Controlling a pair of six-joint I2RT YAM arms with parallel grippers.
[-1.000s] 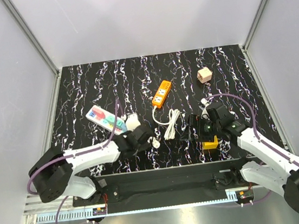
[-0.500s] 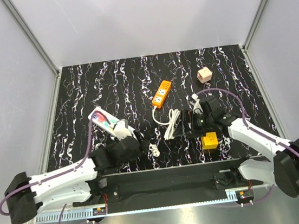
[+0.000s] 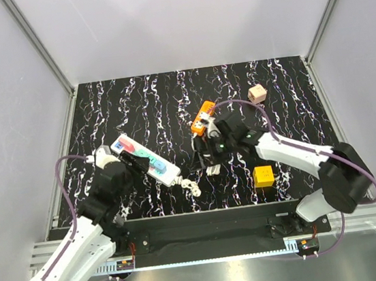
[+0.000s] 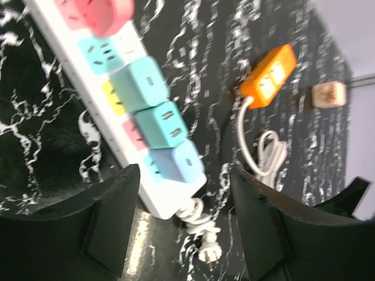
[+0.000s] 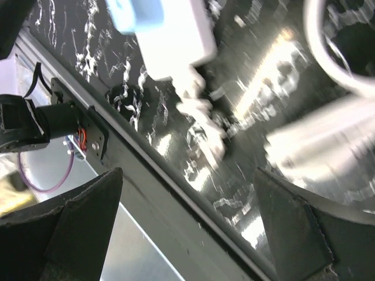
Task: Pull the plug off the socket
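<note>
The socket (image 3: 148, 161), a long white power strip, lies slanted at the table's left. It carries a pink plug (image 4: 96, 12) at its far end and three blue-green cube plugs (image 4: 164, 126) in a row. Its short coiled cord ends in a loose white plug (image 3: 192, 186) on the table. My left gripper (image 3: 134, 163) hovers over the strip, open and holding nothing; in the left wrist view my left gripper (image 4: 186, 170) frames the strip's cord end. My right gripper (image 3: 207, 153) is open wide and empty, right of the cord end (image 5: 164, 29). In the right wrist view my right gripper (image 5: 184, 175) hangs above the table by the white cord bundle.
An orange power strip (image 3: 203, 116) lies mid-table, its bundled white cord (image 4: 266, 152) trailing toward the right gripper. A yellow block (image 3: 263, 176) sits near the front right and a beige cube (image 3: 258, 93) at the back right. Grey walls enclose three sides.
My left gripper has opened and its arm has drawn back to the left, uncovering the strip's cord end. The right arm has swung left, from the yellow block to the white cord bundle.
</note>
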